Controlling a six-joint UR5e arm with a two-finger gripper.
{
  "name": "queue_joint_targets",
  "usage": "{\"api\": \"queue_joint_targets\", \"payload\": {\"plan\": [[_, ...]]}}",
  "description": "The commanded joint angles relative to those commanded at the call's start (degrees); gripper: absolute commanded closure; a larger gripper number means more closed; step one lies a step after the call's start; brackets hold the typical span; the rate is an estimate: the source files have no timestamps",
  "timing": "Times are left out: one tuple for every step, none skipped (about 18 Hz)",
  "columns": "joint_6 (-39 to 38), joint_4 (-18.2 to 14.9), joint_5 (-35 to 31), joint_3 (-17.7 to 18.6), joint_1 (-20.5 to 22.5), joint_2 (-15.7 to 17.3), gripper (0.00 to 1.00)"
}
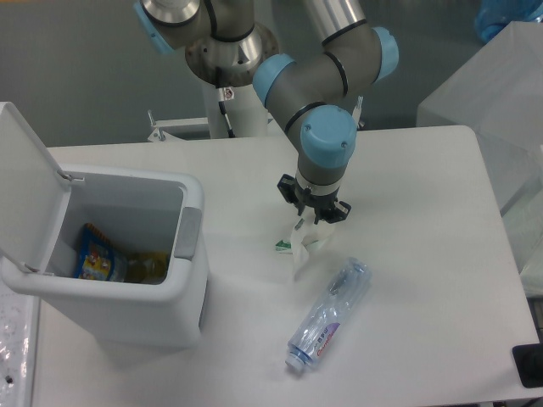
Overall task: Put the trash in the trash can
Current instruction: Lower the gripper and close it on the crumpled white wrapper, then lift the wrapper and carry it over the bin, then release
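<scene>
White tabletop [407,170]. Pincer [312,209] directly over paper wrapper [304,242], jaws narrow, grip unconfirmed. Bottle [329,315] lies nearby. Trash can [127,254] open, left. Advice: clamp the wrapper's bulk firmly before lifting.

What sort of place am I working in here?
Probably a robotics lab: a bare white table, the arm's white pedestal at its edge, and staged props, a white plastic flip-lid bin and crushed clear bottle.
</scene>
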State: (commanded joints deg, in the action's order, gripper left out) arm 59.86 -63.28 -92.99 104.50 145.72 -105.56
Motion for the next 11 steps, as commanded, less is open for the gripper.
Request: {"api": "queue_joint_targets", "payload": {"plan": [[-0.09, -0.09, 0.0, -0.09, 0.0, 0.26, 1.0], [0.0, -0.09, 0.0, -0.18, 0.0, 0.79, 1.0], [0.26, -0.18, 0.26, -0.61, 0.0, 1.57, 1.0], [0.44, -0.79, 0.7, -1.75, 0.17, 1.84, 1.0], [0.52, -0.88, 1.31, -2.98, 0.26, 1.85, 1.0], [0.53, -0.97, 2.36, -4.12, 0.18, 1.85, 1.0], [0.53, -1.32, 3.59, -4.57, 0.18, 1.93, 1.0], [0.53, -2.02, 4.47, -4.66, 0.09, 2.37, 1.0], [0.53, -2.37, 5.26, -4.75, 0.17, 3.51, 1.0], [0.53, -2.46, 6.49, -5.1, 0.35, 4.04, 1.0], [0.53, -2.55, 8.16, -6.14, 0.44, 4.22, 1.0]]}}
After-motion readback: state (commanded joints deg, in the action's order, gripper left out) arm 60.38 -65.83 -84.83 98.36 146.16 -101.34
